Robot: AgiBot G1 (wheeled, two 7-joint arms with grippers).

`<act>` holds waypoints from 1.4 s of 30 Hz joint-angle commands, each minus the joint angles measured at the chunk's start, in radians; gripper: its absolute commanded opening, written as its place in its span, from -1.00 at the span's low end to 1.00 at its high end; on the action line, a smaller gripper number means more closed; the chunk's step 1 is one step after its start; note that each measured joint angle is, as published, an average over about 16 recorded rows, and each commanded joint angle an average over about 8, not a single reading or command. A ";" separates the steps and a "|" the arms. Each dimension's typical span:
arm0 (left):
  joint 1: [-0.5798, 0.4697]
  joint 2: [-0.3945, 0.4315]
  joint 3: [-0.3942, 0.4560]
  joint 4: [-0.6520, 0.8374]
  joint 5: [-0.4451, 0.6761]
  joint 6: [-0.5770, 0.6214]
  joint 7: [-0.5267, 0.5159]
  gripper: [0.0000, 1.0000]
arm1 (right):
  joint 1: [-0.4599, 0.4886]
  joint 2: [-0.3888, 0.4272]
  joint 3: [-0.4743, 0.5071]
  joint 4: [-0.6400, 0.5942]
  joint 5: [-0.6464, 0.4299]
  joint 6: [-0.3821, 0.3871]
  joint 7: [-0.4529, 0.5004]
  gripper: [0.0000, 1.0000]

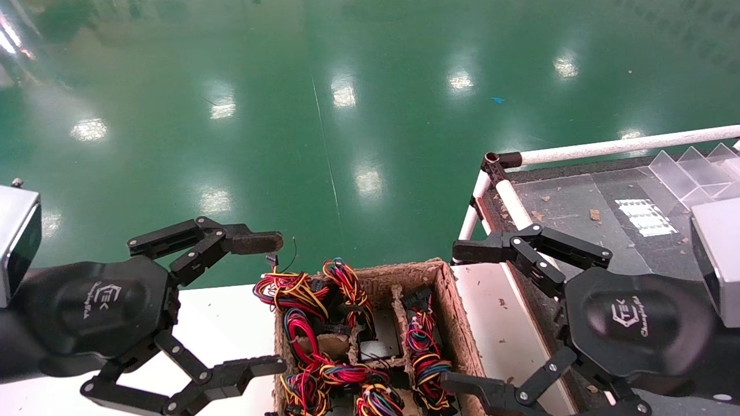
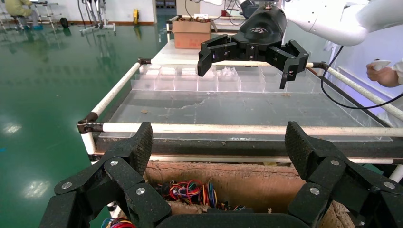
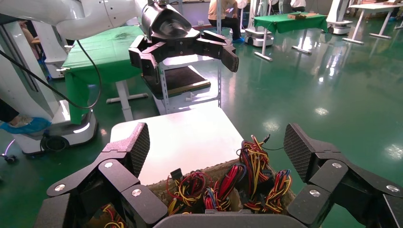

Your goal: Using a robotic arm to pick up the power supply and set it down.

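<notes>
Both end effectors hang with fingers spread wide and empty on either side of a cardboard box [image 1: 457, 312]: the left end effector [image 1: 263, 300] over the white table [image 1: 225, 315], the right end effector [image 1: 462, 315] above the box's right edge and the strip of white surface beside it. Green floor [image 1: 347, 104] lies open beyond the table's far edge. To the right, a black-topped cart [image 1: 578, 202] framed by white tubing [image 1: 624, 144] carries clear plastic dividers [image 1: 694, 170] along its far side. Cardboard partitions split the box into narrow compartments, each packed with red, yellow, black and blue wire bundles [image 1: 306, 292] that spill above the rim. The power supply [image 1: 376, 349] sits low in a middle compartment, only a small patch of its silver-grey metal showing between the wires; neither end effector touches it.
</notes>
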 commanded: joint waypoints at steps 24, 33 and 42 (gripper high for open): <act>0.000 0.000 0.000 0.000 0.000 0.000 0.000 -1.00 | 0.000 0.000 0.000 0.000 0.000 0.000 0.000 1.00; 0.000 0.000 0.000 0.000 0.000 0.000 0.000 -1.00 | 0.000 0.000 0.000 0.000 0.000 0.000 0.000 1.00; 0.000 0.000 0.000 0.000 0.000 0.000 0.000 -1.00 | 0.000 0.000 0.000 0.000 0.000 0.000 0.000 1.00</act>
